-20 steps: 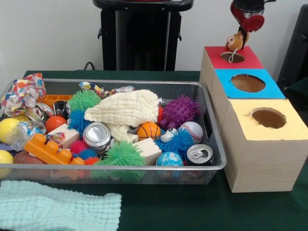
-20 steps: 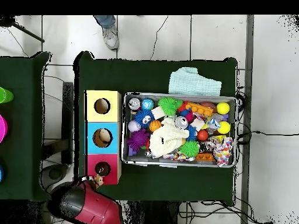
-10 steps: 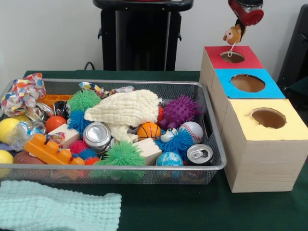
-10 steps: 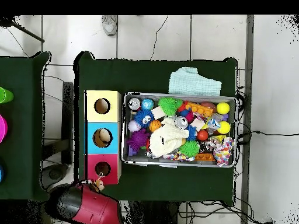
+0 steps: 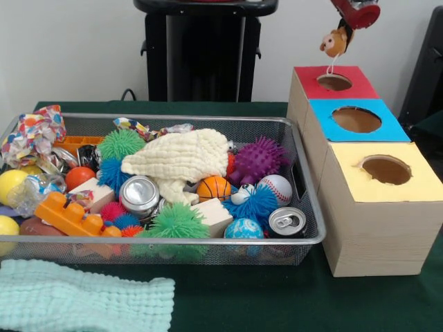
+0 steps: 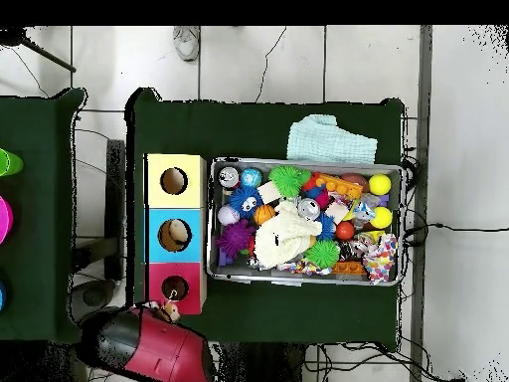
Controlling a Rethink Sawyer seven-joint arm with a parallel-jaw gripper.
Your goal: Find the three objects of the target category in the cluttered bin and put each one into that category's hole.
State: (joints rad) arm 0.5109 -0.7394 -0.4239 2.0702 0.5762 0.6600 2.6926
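Note:
My gripper [image 5: 347, 30] hangs at the top right, shut on a small brown plush toy [image 5: 335, 42] whose white string dangles toward the red box [image 5: 346, 90] and its hole [image 5: 334, 81]. In the overhead view the plush toy [image 6: 171, 311] sits just off the red box's [image 6: 176, 271] edge, at the tip of the red arm [image 6: 149, 345]. Beside the red box stand a blue box [image 5: 384, 128] and a yellow box [image 5: 415, 187], each with a round hole. The wire bin [image 5: 208, 119] holds spiky balls, cans, small balls, bricks and a cream cloth [image 5: 181, 158].
A mint cloth [image 5: 83, 301] lies in front of the bin. Something tan shows inside the blue box's hole [image 6: 174, 235]. A person's shoe [image 6: 187, 40] shows at the overhead view's top edge. A black stand [image 5: 204, 48] rises behind the bin.
The gripper has risen with the plush toy, which went from resting at the red hole's rim to hanging above it. The bin's contents have not moved.

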